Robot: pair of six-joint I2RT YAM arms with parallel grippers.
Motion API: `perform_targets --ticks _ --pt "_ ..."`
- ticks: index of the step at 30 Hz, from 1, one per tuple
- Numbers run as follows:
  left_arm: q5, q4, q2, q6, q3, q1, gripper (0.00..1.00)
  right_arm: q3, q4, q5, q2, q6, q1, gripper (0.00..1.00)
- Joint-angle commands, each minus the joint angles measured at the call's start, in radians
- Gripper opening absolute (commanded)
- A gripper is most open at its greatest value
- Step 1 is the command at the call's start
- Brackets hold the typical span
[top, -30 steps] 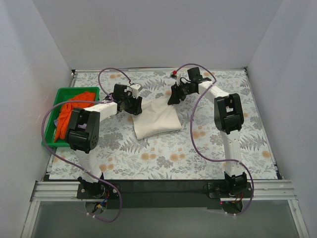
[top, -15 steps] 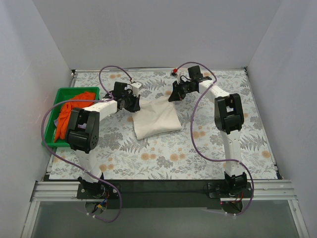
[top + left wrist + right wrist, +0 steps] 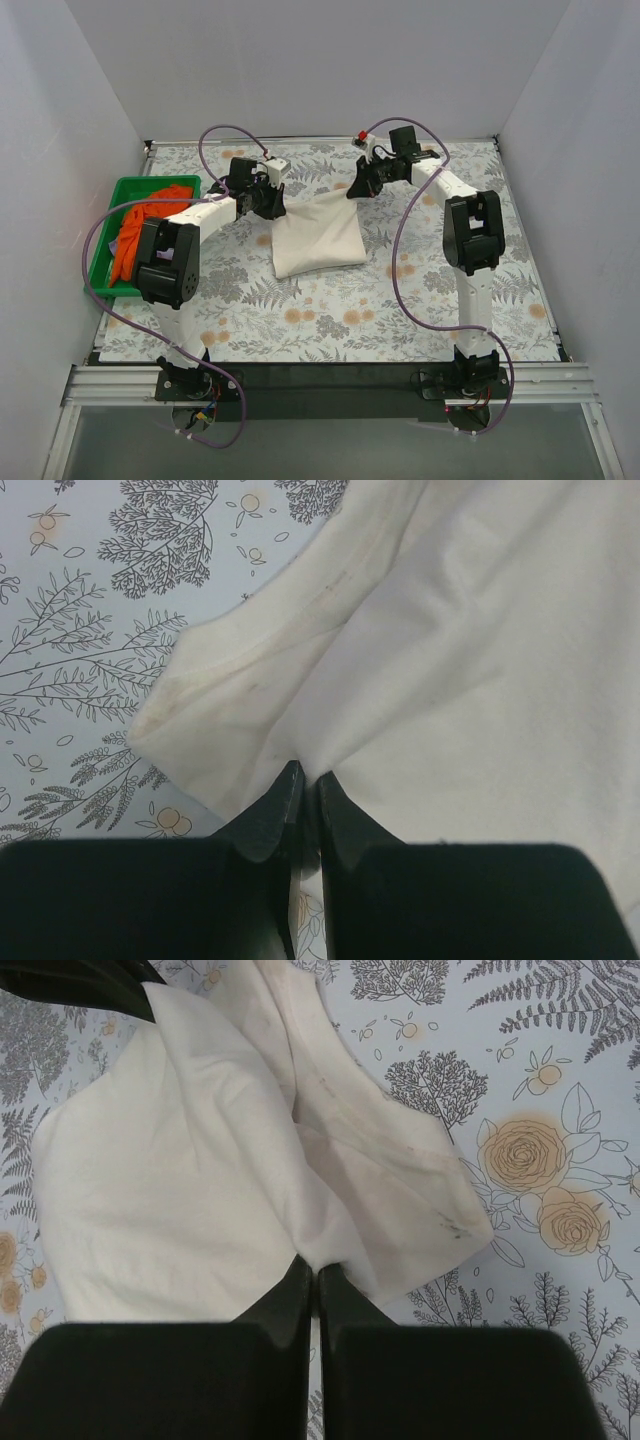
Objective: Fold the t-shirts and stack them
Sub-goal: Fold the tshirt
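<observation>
The cream t-shirt [image 3: 318, 238] lies partly folded on the floral table, its far edge lifted and stretched between both grippers. My left gripper [image 3: 278, 202] is shut on its far left corner, seen close in the left wrist view [image 3: 306, 776] with cloth [image 3: 460, 660] pinched between the jaws. My right gripper [image 3: 355, 192] is shut on its far right corner, seen in the right wrist view [image 3: 314, 1265] with the shirt [image 3: 180, 1180] hanging below. The orange t-shirt [image 3: 140, 228] lies in the green tray, with a bit of lavender cloth [image 3: 118, 243] beside it.
The green plastic tray [image 3: 106, 235] stands at the table's left edge. White walls enclose the table on three sides. Purple cables loop over both arms. The floral tablecloth [image 3: 400, 310] covers the whole table.
Both grippers have risen and moved slightly toward the back, pulling the cream shirt's far edge up and taut between them. The shirt now hangs stretched at its far side.
</observation>
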Motion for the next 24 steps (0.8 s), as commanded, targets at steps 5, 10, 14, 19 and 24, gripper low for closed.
perform_targets --ticks 5,10,14,19,24 --pt "0.002 0.035 -0.025 -0.008 0.025 0.001 0.01 -0.042 0.059 0.015 -0.045 0.010 -0.026 0.01" --pt "-0.061 0.057 0.001 -0.030 0.008 0.001 0.00 -0.014 0.062 0.026 0.001 0.018 -0.029 0.01" --pt "-0.124 0.081 0.017 -0.051 0.005 0.001 0.01 0.010 0.068 0.041 0.025 0.042 -0.027 0.01" --pt "-0.164 0.110 0.035 -0.071 0.002 0.003 0.09 0.039 0.082 0.088 0.035 0.090 -0.026 0.15" --pt "-0.219 0.121 0.051 -0.102 0.026 0.001 0.43 0.059 0.091 0.141 0.012 0.141 -0.026 0.33"
